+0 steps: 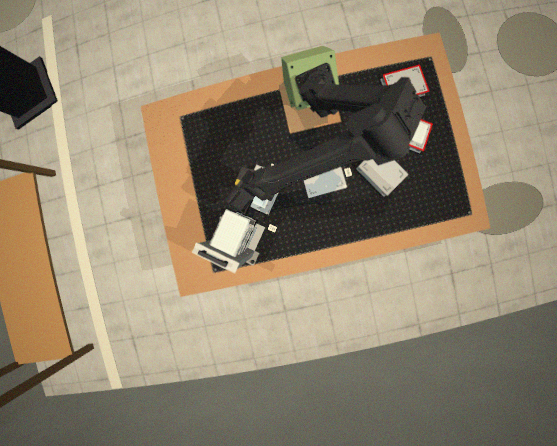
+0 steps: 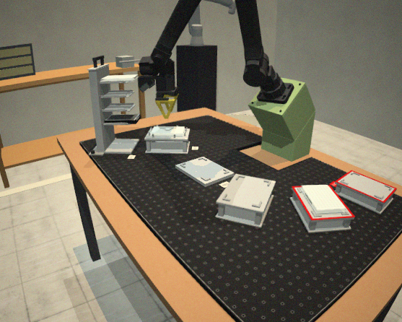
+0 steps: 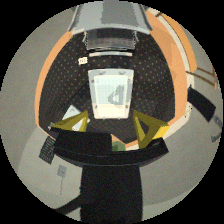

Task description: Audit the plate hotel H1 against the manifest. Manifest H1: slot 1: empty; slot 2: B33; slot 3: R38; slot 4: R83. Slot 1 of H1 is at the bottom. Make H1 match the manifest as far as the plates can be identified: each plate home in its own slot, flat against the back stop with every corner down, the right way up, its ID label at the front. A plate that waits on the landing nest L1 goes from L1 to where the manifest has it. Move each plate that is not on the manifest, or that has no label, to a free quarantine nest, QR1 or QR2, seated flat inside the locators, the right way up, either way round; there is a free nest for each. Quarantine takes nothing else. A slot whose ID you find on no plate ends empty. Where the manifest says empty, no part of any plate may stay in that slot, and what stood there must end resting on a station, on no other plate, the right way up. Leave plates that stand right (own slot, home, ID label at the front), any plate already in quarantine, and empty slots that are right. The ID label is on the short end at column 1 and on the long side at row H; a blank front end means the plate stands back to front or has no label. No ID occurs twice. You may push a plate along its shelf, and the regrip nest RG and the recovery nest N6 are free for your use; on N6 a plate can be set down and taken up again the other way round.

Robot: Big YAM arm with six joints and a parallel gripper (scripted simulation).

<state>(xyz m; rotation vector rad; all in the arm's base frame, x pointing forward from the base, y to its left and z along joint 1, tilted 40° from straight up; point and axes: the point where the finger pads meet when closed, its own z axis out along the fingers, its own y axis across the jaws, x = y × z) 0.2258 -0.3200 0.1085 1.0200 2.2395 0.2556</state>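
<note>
Directly below hand (image 2: 165, 108): plate (image 2: 168, 131).

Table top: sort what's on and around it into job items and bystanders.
Job items: plate rack, plate on the raised stand beneath the open claw, red-edged trays, plate in one, grey stands.

Bystanders: wooden bench, black cabinet, slatted crate.

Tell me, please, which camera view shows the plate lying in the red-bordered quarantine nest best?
The exterior view: the white plate lies in full sight in its red-bordered nest. In the top view the arm covers most of it, leaving one end. The wrist view does not show it.
</note>
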